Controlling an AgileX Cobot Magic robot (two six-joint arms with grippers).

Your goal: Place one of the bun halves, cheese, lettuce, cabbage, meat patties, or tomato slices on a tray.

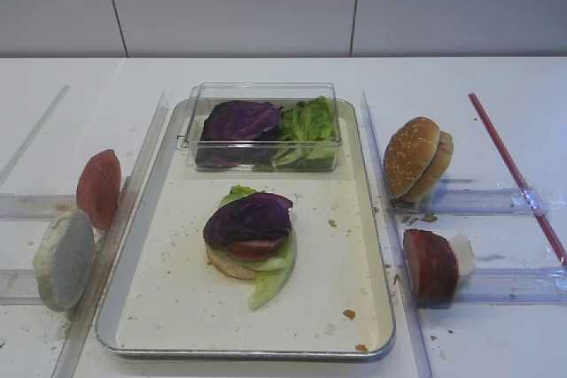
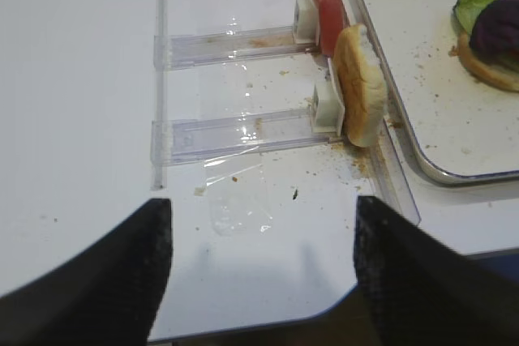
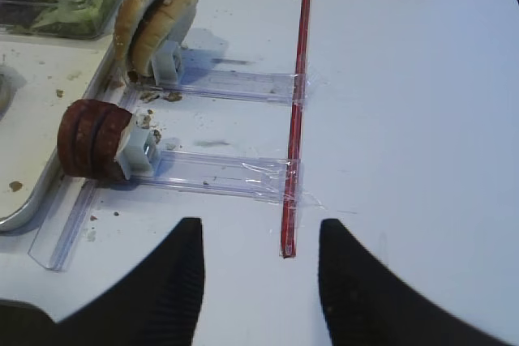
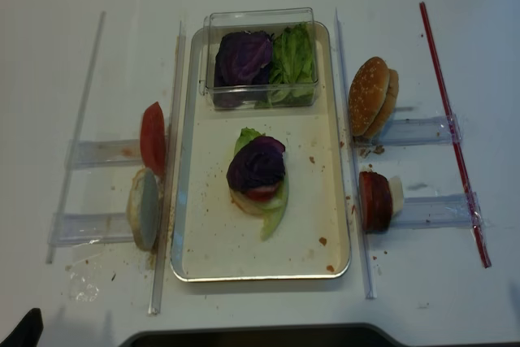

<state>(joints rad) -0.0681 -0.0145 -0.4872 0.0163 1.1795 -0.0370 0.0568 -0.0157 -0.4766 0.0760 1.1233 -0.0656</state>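
On the silver tray (image 1: 248,353) lies a stack: a bun half (image 1: 226,263), lettuce (image 1: 273,279), a tomato slice (image 1: 255,248) and purple cabbage (image 1: 250,217) on top. Left of the tray, tomato slices (image 1: 98,188) and a bun half (image 2: 359,87) stand on edge in clear holders. To its right stand sesame bun halves (image 3: 154,26) and meat patties (image 3: 93,139). Cheese is out of view. My left gripper (image 2: 261,204) hangs open over the table's front left corner, holding nothing. My right gripper (image 3: 259,223) is open and empty over bare table, right of the patties.
A clear plastic box (image 1: 263,92) with more cabbage (image 1: 237,121) and lettuce (image 1: 308,126) sits at the tray's back end. Clear plastic rails (image 1: 133,183) run along both sides of the tray. A red strip (image 3: 296,111) is taped down at the far right.
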